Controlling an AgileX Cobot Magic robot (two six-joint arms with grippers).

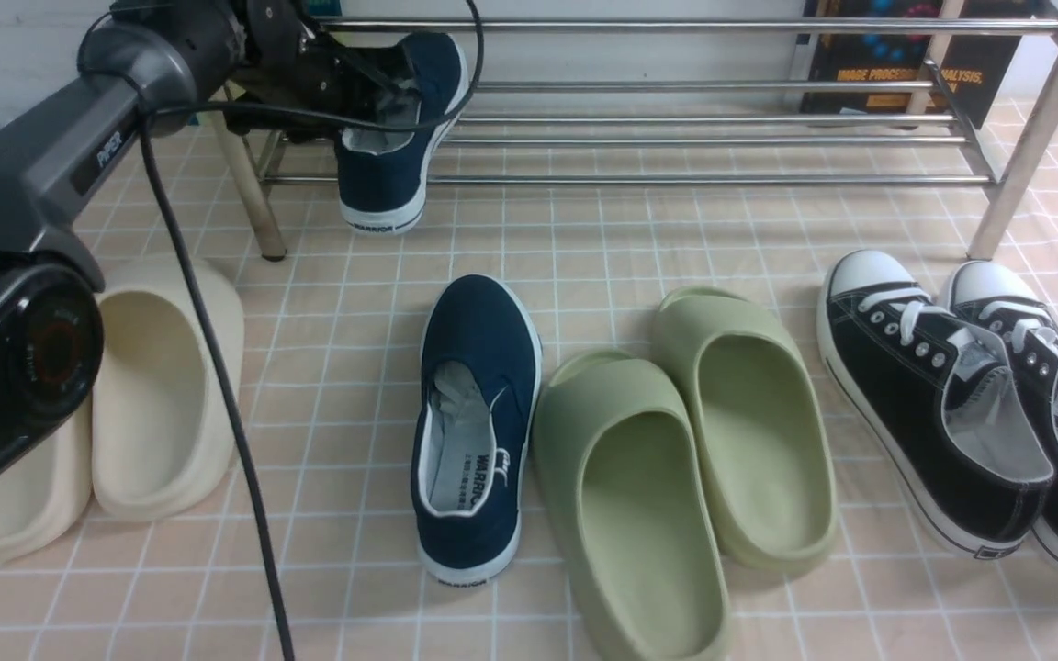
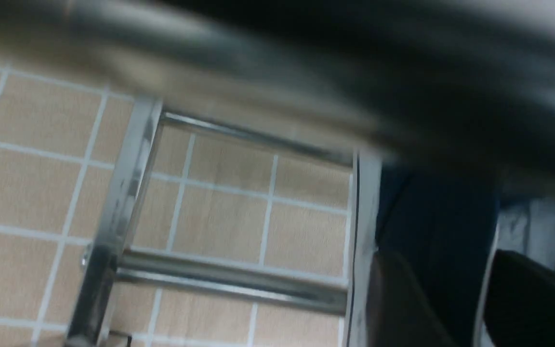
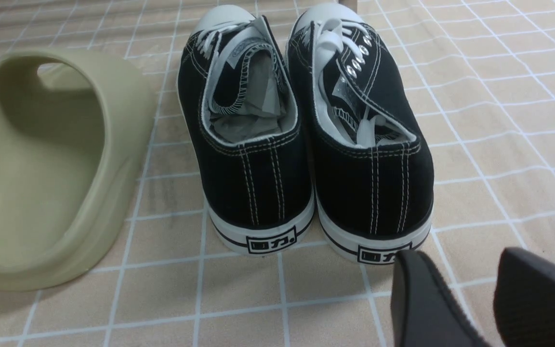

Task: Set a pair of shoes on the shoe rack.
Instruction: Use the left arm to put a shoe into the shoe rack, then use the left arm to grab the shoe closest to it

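One navy slip-on shoe [image 1: 396, 138] hangs tilted at the left end of the steel shoe rack [image 1: 722, 142], toe up over the bars and heel low by the front bar. My left gripper [image 1: 373, 87] is opening at its side wall. In the left wrist view the two fingers [image 2: 398, 299] are parting at the navy canvas [image 2: 431, 217], with rack bars [image 2: 229, 282] below. The second navy shoe [image 1: 474, 422] lies on the tiled floor, mid front. My right gripper [image 3: 470, 299] is open and empty, just behind the black sneakers' heels; it is out of the front view.
Olive-green slides [image 1: 676, 459] lie right of the floor shoe. Black lace-up sneakers [image 1: 951, 404] sit at the far right, also in the right wrist view [image 3: 306, 130]. Cream slides [image 1: 152, 386] lie at the left under my left arm. A dark box [image 1: 906, 55] stands behind the rack.
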